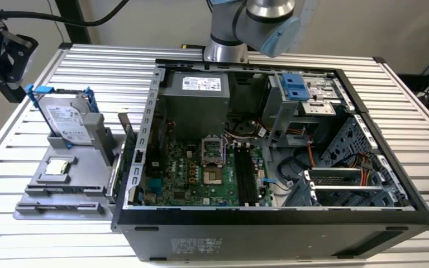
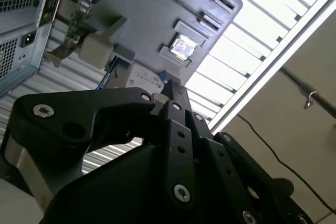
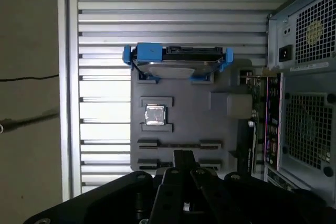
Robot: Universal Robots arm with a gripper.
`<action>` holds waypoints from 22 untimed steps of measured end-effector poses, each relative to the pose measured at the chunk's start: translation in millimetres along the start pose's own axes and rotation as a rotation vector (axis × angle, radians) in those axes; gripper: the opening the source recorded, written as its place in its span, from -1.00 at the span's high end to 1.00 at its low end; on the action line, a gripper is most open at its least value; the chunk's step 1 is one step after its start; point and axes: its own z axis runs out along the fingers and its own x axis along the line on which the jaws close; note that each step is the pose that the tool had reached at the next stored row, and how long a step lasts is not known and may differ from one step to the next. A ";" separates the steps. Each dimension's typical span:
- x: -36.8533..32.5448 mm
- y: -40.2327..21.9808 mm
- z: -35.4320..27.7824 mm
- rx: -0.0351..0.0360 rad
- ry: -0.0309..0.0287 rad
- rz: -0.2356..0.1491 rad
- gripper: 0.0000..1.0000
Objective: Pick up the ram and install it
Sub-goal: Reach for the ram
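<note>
Noted gripper [image 2: 172, 88] closed tight and empty in second wrist view, over grey holder [image 2: 147, 19]. In first wrist view, saw it above holder's slotted end. In exterior view, spotted ram [image 1: 58, 206], seemingly edge-on in holder's end slot.

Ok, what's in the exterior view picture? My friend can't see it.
An open computer case lies on a slatted metal table, its green motherboard showing. At the exterior view's left, a grey tray holds a hard drive in a blue bracket and a silver chip.
</note>
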 end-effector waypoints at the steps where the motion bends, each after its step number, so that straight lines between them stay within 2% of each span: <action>1: 0.0 -0.6 0.0 0.0000 0.0004 -0.006 1.00; 4: 0.0 -3.9 -0.2 -0.0002 0.0006 -0.011 1.00; 8: -0.6 -15.0 -0.7 -0.0002 0.0006 -0.012 1.00; 22: -6.6 -47.2 -2.1 -0.0003 0.0009 -0.016 1.00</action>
